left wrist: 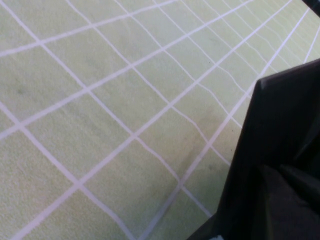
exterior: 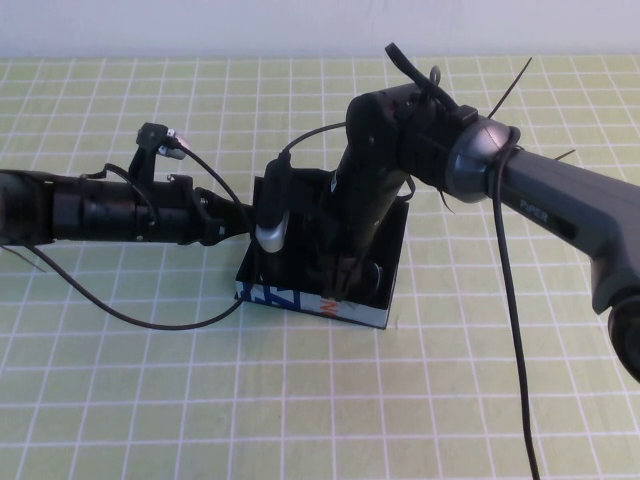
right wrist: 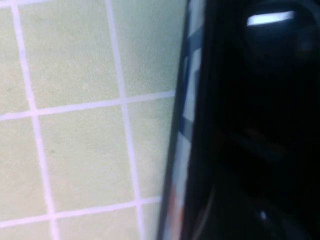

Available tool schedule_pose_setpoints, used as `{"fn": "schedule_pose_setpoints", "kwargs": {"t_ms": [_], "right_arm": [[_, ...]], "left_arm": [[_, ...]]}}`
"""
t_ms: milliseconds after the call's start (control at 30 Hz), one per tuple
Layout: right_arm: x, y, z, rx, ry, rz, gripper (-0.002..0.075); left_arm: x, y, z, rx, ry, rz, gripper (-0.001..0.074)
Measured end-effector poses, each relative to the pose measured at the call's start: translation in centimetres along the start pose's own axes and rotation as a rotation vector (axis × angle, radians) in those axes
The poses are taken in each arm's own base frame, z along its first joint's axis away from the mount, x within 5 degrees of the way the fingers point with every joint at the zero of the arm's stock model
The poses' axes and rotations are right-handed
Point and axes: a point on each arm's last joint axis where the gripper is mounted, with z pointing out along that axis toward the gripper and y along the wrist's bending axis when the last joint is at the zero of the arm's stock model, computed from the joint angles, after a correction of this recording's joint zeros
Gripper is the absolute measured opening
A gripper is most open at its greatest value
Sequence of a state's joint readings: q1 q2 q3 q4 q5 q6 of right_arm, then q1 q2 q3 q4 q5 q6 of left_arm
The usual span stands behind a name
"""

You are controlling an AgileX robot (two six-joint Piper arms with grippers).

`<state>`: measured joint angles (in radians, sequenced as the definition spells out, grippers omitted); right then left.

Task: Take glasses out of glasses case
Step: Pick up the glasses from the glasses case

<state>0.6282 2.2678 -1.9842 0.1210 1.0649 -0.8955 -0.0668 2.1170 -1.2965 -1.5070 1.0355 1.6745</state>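
- My right arm comes in from the right side, bends at the wrist and points steeply down, so the right pincer [exterior: 342, 275] sits inside the open glasses case [exterior: 300, 297].
- I cannot tell how its fingers stand; they are lost in the black interior.
- My left arm lies low and almost level, reaching from the left edge; the left pincer [exterior: 238, 218] is at the case's left wall. I cannot tell how its fingers stand either.
- The case sits mid-worktop, its printed blue, white and orange side facing me.
- The glasses [exterior: 368, 277] show only as a dark glossy shape inside the case, by the right pincer; contact is unclear.
- The green gridded worktop [exterior: 300, 400] lies open in front of the case, while both arms crowd its left and right sides.
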Motion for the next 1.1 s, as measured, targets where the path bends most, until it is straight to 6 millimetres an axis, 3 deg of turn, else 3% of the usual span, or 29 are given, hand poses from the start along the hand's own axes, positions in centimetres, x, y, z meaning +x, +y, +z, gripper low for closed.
{"fn": "schedule_pose_setpoints", "kwargs": {"t_ms": [300, 400, 567, 733, 900, 1100], "right_arm": [[0.0, -0.1, 0.1, 0.007, 0.0, 0.008, 0.03], [0.0, -0.1, 0.2, 0.004, 0.003, 0.013, 0.0241], [-0.1, 0.1, 0.0, -0.023, 0.002, 0.027, 0.006], [-0.6, 0.1, -1.0, -0.055, 0.016, 0.056, 0.0017], [-1.7, -0.3, -3.7, -0.02, -0.025, 0.081, 0.0016], [-2.3, 0.2, -9.1, 0.056, -0.08, 0.151, 0.0016]], "left_arm": [[0.0, 0.0, 0.0, 0.0, 0.002, 0.001, -0.0004], [0.0, -0.1, 0.0, 0.011, 0.001, 0.001, -0.0004], [0.0, -0.6, -0.1, 0.049, 0.019, 0.004, -0.0004], [-1.1, -2.0, -1.2, 0.044, 0.064, 0.059, -0.0004], [-3.1, -4.1, -2.8, 0.028, 0.062, 0.11, -0.0004], [-5.6, -7.2, -5.2, -0.025, 0.072, 0.188, -0.0004]]}}
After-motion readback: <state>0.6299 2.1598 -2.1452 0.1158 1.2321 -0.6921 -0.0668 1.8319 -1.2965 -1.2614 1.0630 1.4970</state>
